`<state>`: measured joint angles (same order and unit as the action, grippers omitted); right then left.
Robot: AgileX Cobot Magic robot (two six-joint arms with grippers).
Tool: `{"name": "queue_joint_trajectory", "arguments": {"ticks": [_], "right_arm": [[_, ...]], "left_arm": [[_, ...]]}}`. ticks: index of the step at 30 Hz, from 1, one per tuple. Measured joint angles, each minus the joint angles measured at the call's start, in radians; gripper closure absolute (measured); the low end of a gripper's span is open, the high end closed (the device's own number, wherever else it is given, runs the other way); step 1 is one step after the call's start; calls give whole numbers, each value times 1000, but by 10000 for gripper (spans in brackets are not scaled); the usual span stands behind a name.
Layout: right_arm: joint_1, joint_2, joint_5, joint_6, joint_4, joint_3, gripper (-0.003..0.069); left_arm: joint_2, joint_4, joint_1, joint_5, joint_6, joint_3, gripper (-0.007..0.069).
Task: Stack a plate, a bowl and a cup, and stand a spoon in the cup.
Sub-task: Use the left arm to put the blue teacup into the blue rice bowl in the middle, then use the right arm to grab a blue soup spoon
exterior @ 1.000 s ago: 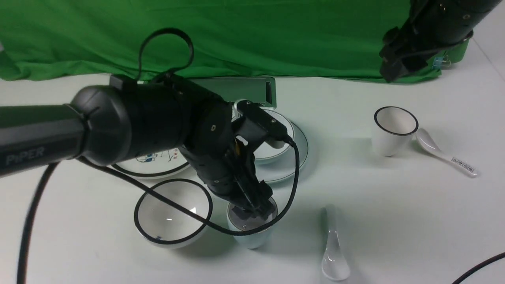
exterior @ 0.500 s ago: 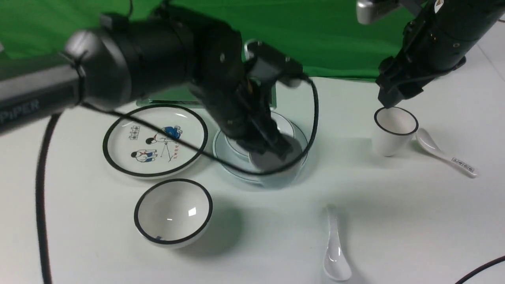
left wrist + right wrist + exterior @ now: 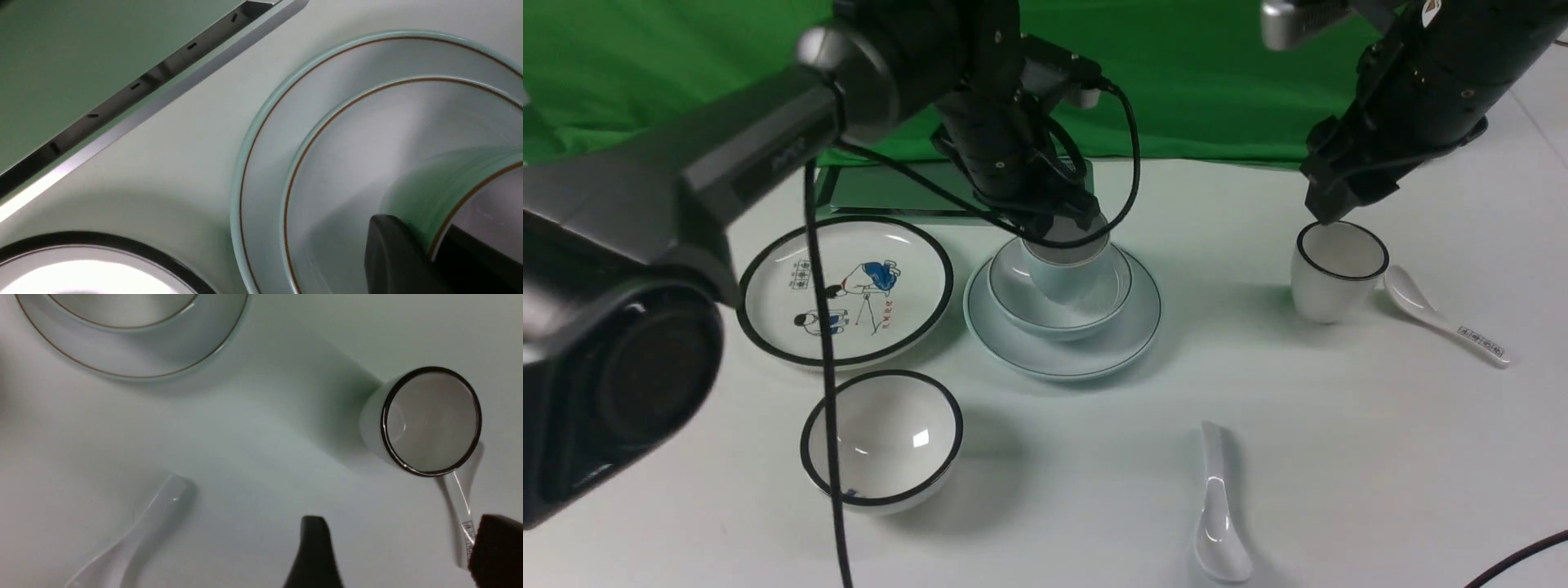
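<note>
In the front view, the left gripper [image 3: 1063, 219], at upper centre, is closed on the wall of the cup [image 3: 1066, 273]. The cup is within the outline of the bowl [image 3: 1013, 282], its mouth upward; whether its base touches the bowl I cannot tell. The bowl sits on the plate [image 3: 1062, 363], around the middle of the frame. The right gripper [image 3: 1327, 192], at upper right, has its fingers spread and holds nothing, near the black-rimmed cup [image 3: 1327, 282]. The printed spoon [image 3: 1445, 322] lies just beside that cup. The spoon [image 3: 1217, 514] lies flat at lower centre-right. Left of centre are the cartoon plate [image 3: 882, 278] and, lower down, the black-rimmed bowl [image 3: 890, 441]. The green tray [image 3: 890, 192] is behind the cartoon plate, at the foot of the green cloth [image 3: 1201, 73].

In the left wrist view, one dark finger is outside the cup wall and the other inside its mouth.

In the right wrist view, the two fingers stand well apart with nothing between them; the spoon lies flat, apart from the plate.
</note>
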<state>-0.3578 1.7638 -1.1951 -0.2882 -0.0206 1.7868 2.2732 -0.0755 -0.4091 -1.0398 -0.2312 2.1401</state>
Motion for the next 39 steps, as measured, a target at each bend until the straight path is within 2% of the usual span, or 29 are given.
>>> {"name": "queue_joint_trajectory", "arguments": {"ticks": [5,9,11,12,14,16,18,21,24,27,28,29,31,32,33,34,36,39], "right_arm": [[0,0,0,-2,0,0,151],[0,0,-13,-2,0,0,151],[0,0,-18,3,0,0,151],[0,0,-18,4,0,0,151],[0,-9,-18,23,0,-1,151],[-3,-17,-18,33,-1,-2,151],[-18,-62,-17,49,-1,-22,151],[-38,-110,-16,64,-1,-59,151],[-81,-185,-16,86,-1,-144,151],[-139,-256,17,118,-3,-282,152],[-158,-270,56,135,-5,-344,152],[-163,-273,62,140,-5,-353,152],[-187,-280,135,172,-7,-454,152],[-190,-280,158,179,-7,-471,152],[-196,-279,219,212,-7,-537,152],[-198,-277,264,236,-7,-568,152],[-198,-269,351,288,-7,-644,152],[-198,-250,448,351,-6,-697,152]], "left_arm": [[37,0,0,-10,17,24,587],[33,0,0,-29,22,46,457],[29,0,0,-73,23,77,340],[26,0,0,-78,24,81,329],[4,3,0,-147,25,140,215],[-16,4,0,-159,30,163,174],[-106,9,0,-165,51,192,103],[-201,13,0,-167,55,197,94],[-357,28,0,-167,58,196,127],[-534,81,0,-167,68,122,247],[-594,108,0,-167,71,73,316],[-613,117,0,-167,71,63,326],[-716,151,0,-170,75,-68,454],[-734,154,0,-170,77,-93,475],[-805,161,0,-171,81,-200,555],[-840,161,0,-167,87,-258,590],[-935,161,0,-132,105,-422,643],[-1032,160,0,-86,135,-583,658]]}}
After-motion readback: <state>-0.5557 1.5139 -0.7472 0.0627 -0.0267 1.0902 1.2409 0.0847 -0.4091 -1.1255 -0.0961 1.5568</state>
